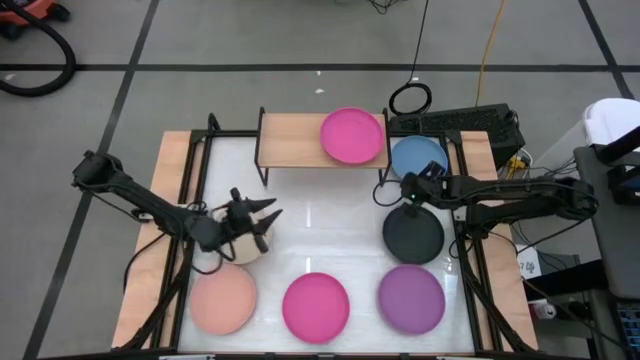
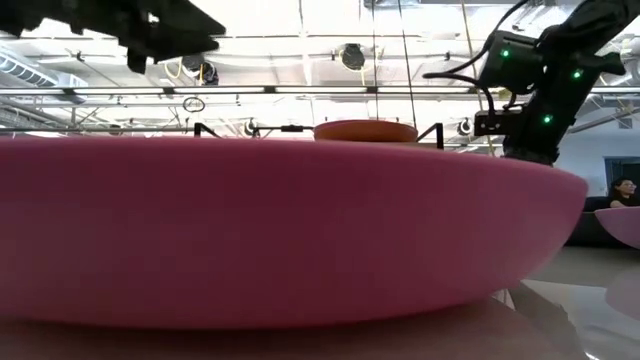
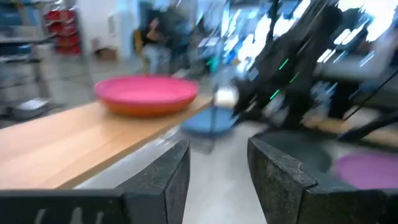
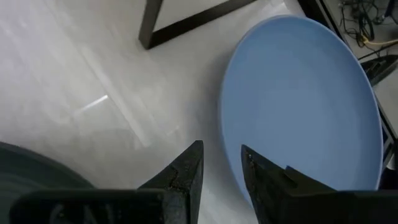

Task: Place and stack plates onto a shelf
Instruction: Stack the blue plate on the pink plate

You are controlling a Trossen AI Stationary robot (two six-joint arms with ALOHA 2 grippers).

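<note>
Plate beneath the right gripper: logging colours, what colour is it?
Blue plate, clearest in the right wrist view.

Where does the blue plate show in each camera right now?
High view: blue plate, right of the shelf.
Low view: not visible.
Left wrist view: blurred blue disc past the shelf's end.
Right wrist view: fills the right side.
Shared landmark: the shelf leg.

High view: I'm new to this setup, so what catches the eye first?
A magenta plate sits on the shelf, on its right half. The right gripper hangs open between the blue plate and the black plate. The left gripper is open over the beige plate.
</note>
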